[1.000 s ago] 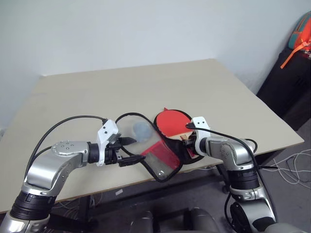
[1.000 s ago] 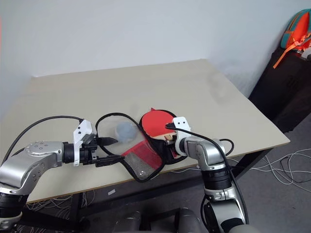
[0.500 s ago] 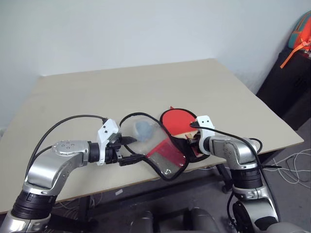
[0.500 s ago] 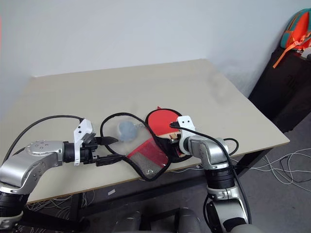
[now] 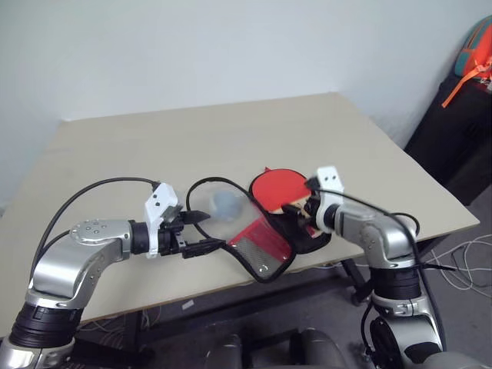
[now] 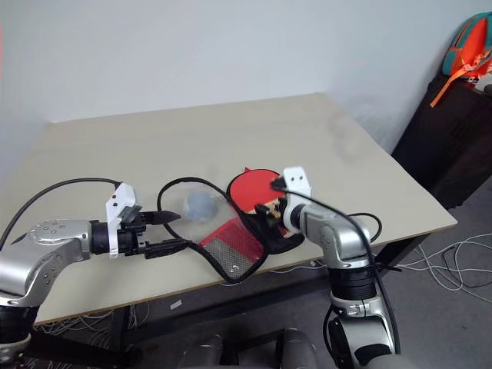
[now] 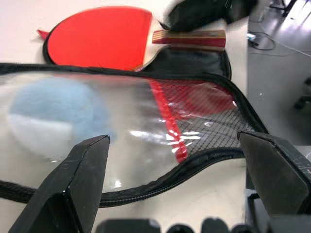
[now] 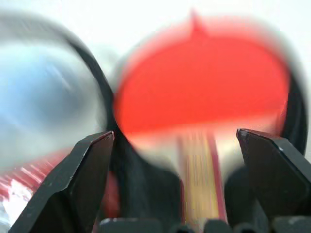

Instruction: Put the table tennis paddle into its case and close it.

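From where I stood, no words, brands or numbers could be read anywhere. The case (image 5: 257, 246) may have carried print on its red panel, but none of it was legible.

One table tennis paddle (image 5: 275, 189) lies in one opened case (image 5: 257, 244) on one table (image 5: 192, 138) — with two grippers, left (image 5: 201, 231) and right (image 5: 301, 217), beside it — and one bag (image 5: 474, 54) with orange straps sits on one black stand (image 5: 453, 127).
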Tool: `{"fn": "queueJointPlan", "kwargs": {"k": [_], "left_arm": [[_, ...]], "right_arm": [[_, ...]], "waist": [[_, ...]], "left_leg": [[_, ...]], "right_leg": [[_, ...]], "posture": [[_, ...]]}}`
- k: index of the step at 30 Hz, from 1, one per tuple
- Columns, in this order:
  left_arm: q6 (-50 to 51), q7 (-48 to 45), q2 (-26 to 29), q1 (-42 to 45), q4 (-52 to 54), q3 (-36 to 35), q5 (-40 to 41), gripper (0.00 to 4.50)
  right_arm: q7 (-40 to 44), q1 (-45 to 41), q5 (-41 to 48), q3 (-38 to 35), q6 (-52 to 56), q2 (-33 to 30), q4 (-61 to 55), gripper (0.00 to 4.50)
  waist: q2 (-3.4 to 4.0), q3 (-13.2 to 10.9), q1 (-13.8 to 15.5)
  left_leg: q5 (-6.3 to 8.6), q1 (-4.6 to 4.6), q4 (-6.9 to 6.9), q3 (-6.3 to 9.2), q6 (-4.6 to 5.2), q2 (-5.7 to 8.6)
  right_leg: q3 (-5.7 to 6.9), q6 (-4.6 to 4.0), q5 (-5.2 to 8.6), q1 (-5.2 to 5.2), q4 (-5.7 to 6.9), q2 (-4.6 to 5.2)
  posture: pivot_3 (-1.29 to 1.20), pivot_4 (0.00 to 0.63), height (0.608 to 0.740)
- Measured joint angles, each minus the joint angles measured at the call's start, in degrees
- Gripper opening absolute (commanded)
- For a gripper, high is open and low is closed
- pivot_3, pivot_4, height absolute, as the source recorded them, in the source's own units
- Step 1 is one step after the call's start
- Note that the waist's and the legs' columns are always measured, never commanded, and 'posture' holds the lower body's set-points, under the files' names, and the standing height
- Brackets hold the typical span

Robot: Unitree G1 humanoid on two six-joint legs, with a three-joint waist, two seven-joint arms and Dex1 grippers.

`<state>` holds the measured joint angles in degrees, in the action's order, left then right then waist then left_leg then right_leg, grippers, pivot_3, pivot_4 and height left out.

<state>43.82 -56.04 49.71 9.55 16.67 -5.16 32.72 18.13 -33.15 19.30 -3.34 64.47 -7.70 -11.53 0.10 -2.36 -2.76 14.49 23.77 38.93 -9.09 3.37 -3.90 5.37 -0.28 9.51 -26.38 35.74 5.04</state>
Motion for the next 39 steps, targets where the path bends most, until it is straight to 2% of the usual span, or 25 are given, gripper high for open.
{"fn": "queueJointPlan", "kwargs": {"k": [4, 8, 11, 17, 20, 21, 28, 33, 35, 37, 39], "left_arm": [[0.73, -1.65, 2.44, -3.6, -0.56, -2.08, 0.18, 3.23], [1.15, -2.35, 3.48, -5.21, -0.84, -2.85, 0.04, 1.85], [1.15, -2.5, 3.57, -5.69, -1.77, -2.63, -0.43, 1.85], [1.15, -2.75, 3.28, -6.5, -1.97, 2.3, -1.59, 1.85], [1.02, -2.69, 2.33, -5.23, -2.48, 3.9, -1.94, 1.27], [0.93, -2.47, 1.3, -3.84, -3.41, 4.8, -2.61, 1.27], [-2.64, 2.07, -9.82, 7.54, -13.81, 11.8, -8.54, 1.27], [-4.7, 3.11, -18.79, 16.24, -19.55, 15.05, -10.35, 1.27], [-5.72, 3.84, -22.2, 19.96, -22.21, 15.29, -11.16, 1.27], [-7.27, 5.98, -27.86, 24.7, -27.11, 15.58, -12.44, 1.27], [-8.6, 8.33, -32.83, 27.83, -31.44, 15.92, -13.79, 1.27]], "right_arm": [[1.12, -4.29, 2.69, -3.9, -3.37, -0.84, -0.52, 4.5], [1.46, -4.29, 2.89, -3.92, -4.45, -1.67, 1.33, 4.5], [1.38, -4.24, 2.97, -3.65, -5.22, -1.71, 2.06, 4.5], [-0.36, -4.01, 2.88, -2.98, -7.09, -1.43, 2.62, 4.5], [-0.98, -3.74, 2.82, -2.48, -7.61, -1.46, 2.65, 4.5], [-1.16, -3.65, 2.78, -2.39, -7.86, -1.55, 2.68, 4.5], [-2.04, -2.55, 2.45, -2.04, -9.49, -2.53, 2.91, 4.5], [-3.07, -2.46, 3.76, -4.05, -12.63, -0.06, 3.13, 4.5], [-4.23, -4.04, 8.65, -9.81, -13.02, 2.39, 3.33, 4.5], [-6.01, -9.17, 15.58, -17.38, -13.5, 3.95, 3.37, 4.5], [-7.43, -13.29, 18.87, -20.67, -14.86, 3.78, 2.75, 4.5]], "waist": [[-0.01, 0.0, -0.15], [-0.01, 0.0, 0.08], [-0.01, 0.0, 0.04], [-0.01, 0.0, 0.08], [-0.01, 0.0, 0.1], [0.0, 0.0, 0.14], [-0.03, 0.02, 0.11], [-0.05, 0.03, 0.1], [-0.01, 0.0, 0.2], [0.01, 0.0, 0.27], [-0.06, 0.04, 0.18]], "left_leg": [[0.01, -0.06, -0.09, -0.02, -0.05, -0.02], [-0.02, -0.06, -0.09, 0.0, -0.09, -0.02], [-0.03, -0.06, -0.13, -0.02, -0.12, -0.03], [-0.06, -0.06, -0.15, -0.03, -0.17, -0.04], [-0.07, -0.07, -0.15, -0.02, -0.17, -0.03], [-0.07, -0.07, -0.15, -0.02, -0.17, -0.03], [-0.09, -0.05, -0.11, -0.05, -0.16, 0.01], [-0.1, -0.04, -0.06, -0.05, -0.15, 0.03], [-0.13, 0.0, -0.02, 0.0, -0.11, 0.07], [-0.15, 0.06, 0.08, 0.01, -0.06, 0.12], [-0.12, 0.02, 0.11, 0.09, 0.01, 0.14]], "right_leg": [[0.01, -0.02, 0.01, 0.01, -0.03, -0.01], [0.03, -0.06, 0.03, 0.02, -0.01, 0.01], [0.01, -0.06, 0.03, -0.03, 0.0, 0.0], [0.02, -0.07, 0.02, -0.03, 0.0, 0.0], [0.03, -0.07, 0.02, -0.02, 0.0, 0.0], [0.03, -0.07, 0.02, -0.01, 0.0, 0.0], [0.04, -0.07, 0.01, 0.05, 0.01, -0.05], [0.07, -0.07, 0.0, 0.09, 0.0, -0.05], [0.07, -0.07, -0.01, 0.1, 0.03, -0.05], [0.09, -0.09, -0.02, 0.16, 0.01, -0.05], [0.13, -0.08, -0.02, 0.29, -0.07, -0.05]], "posture": [[0.0, 0.0, 0.724], [0.0, 0.0, 0.724], [0.0, 0.0, 0.724], [0.0, 0.0, 0.724], [0.0, 0.0, 0.724], [0.0, 0.0, 0.724], [0.0, 0.0, 0.724], [0.0, 0.0, 0.724], [0.0, 0.0, 0.724], [0.0, 0.0, 0.724], [0.0, 0.0, 0.724]]}}
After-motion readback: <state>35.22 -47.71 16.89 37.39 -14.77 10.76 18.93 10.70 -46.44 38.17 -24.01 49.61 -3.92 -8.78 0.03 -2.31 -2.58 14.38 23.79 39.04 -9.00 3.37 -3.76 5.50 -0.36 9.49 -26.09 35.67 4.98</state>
